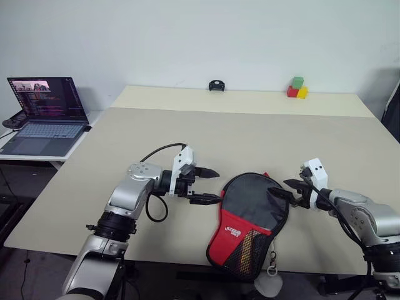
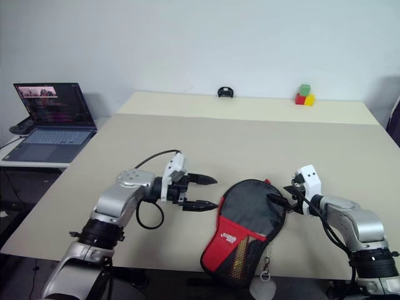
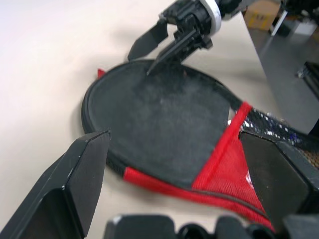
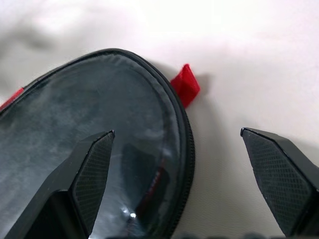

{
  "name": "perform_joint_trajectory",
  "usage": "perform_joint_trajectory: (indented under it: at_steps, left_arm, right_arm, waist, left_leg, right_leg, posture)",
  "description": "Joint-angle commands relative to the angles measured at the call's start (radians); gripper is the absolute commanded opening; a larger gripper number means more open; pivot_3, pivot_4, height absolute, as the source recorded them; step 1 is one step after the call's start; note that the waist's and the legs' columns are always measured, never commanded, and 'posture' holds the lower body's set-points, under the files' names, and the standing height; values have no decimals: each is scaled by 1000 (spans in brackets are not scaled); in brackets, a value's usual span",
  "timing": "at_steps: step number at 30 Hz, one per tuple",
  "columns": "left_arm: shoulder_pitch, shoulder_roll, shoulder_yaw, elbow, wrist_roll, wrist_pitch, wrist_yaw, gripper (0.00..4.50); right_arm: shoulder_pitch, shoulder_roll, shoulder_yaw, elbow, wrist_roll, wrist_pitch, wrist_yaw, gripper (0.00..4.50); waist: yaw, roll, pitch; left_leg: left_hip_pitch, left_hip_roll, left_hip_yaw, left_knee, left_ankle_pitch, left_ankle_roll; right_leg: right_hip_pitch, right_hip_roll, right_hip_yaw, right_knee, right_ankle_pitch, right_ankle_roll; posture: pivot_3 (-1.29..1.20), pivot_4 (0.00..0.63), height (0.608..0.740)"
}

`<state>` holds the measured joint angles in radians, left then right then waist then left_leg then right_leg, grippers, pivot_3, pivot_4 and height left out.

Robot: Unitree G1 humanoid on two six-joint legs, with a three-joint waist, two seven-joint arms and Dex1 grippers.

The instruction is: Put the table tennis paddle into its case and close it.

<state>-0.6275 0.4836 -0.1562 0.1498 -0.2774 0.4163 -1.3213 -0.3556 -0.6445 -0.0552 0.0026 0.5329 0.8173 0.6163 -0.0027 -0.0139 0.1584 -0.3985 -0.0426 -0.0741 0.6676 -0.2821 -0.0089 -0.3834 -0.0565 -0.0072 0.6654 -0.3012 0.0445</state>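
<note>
While the case [image 1: 250, 219] lies flat on the counter [image 1: 187, 131], the left claw [image 1: 211, 185] and right claw [image 1: 282, 188] flank it, both spread wide, grasping nothing.

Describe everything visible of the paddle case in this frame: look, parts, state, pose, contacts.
The soft paddle-shaped fabric case lies flat at the near edge of the beige table, its narrow end overhanging. Its round part is dark grey-black fabric with a zipper-edged rim; the narrow end is red with a black mesh pocket and white logo. A small red tab juts from the far rim, and a pale tag dangles below. It looks closed. The open left pincer and open right pincer flank it; contact is unclear.
</note>
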Motion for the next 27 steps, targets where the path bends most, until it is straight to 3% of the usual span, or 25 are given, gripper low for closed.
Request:
perform_joint_trajectory:
  at_steps: [1, 12, 27]
  left_arm:
    - [14, 7, 1, -67, -28, 11, 15, 4500]
    - [36, 11, -5, -98, -31, 15, 42, 4500]
    - [84, 12, -20, -151, -32, 23, 82, 4500]
  right_arm:
    - [-21, 9, -7, -2, -7, -18, 32, 3917]
    - [-52, -11, 24, 6, -48, -1, 113, 173]
    - [-381, 25, 172, 307, -232, -181, 256, 39]
  waist:
    - [-1, 0, 0]
    - [-2, 0, 0]
    - [-25, 1, 1]
  left_leg:
    - [0, 0, 0, 0, 0, 0]
    - [0, 0, 0, 0, 0, 0]
    - [0, 0, 3, 10, -1, 1]
  right_leg:
    - [0, 0, 0, 0, 0, 0]
    - [0, 0, 0, 1, 0, 0]
    - [-3, 0, 2, 14, 0, 0]
  posture:
    - [0, 150, 740]
    - [0, 150, 740]
    - [0, 150, 740]
